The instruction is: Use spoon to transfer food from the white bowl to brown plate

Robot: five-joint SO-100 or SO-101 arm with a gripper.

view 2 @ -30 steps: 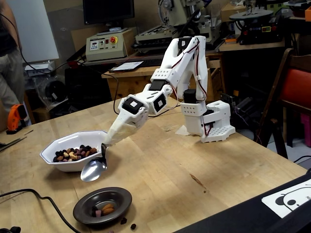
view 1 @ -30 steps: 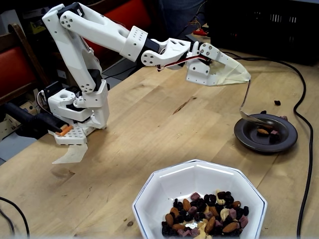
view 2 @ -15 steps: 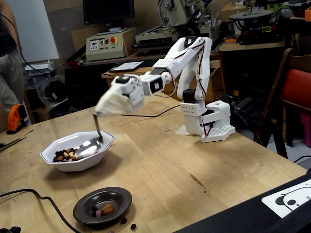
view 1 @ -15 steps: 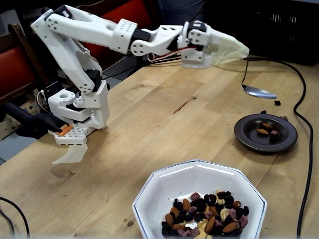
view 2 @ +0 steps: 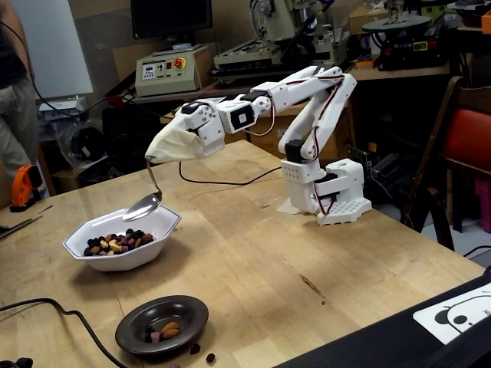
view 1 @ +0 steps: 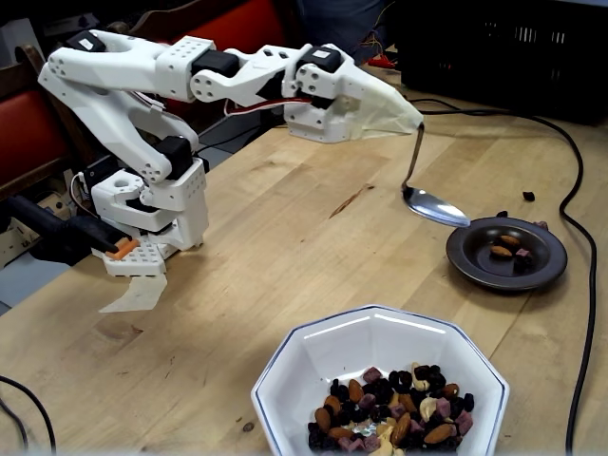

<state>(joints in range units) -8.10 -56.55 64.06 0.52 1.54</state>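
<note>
**Hanging over the table: spoon up in the air, both dishes waiting**

Starting right at the front edge in a fixed view, the white bowl (view 1: 380,378) sits closest to the lens, and the food (view 1: 391,415) is heaped in its near half: almonds, cashews, dark raisins, pinkish bits. Farther back and to the right, the brown plate (view 1: 506,252) rests on the wooden table (view 1: 285,247) with a few pieces in its sunken centre (two almonds and something purplish, as far as can be made out). A black cable (view 1: 581,256) runs down the right side past it.

Up above, the spoon (view 1: 433,205) hangs clear of the table, handle rising steeply into the whitish tip of the gripper (view 1: 416,122), oval end just left of the plate's rim and higher than it. That tip is clenched on the spoon's handle. Whether the spoon carries anything, this angle doesn't show.

Switch to another fixed view and the order flips: plate (view 2: 162,325) nearest, two dark crumbs (view 2: 201,353) on the wood beside it, bowl (view 2: 123,244) behind, and the spoon (view 2: 143,205) hovering over the bowl's far rim. Behind it all, the arm's base (view 2: 330,192) stands on the table, with a workshop bench (view 2: 230,107) beyond.
</note>
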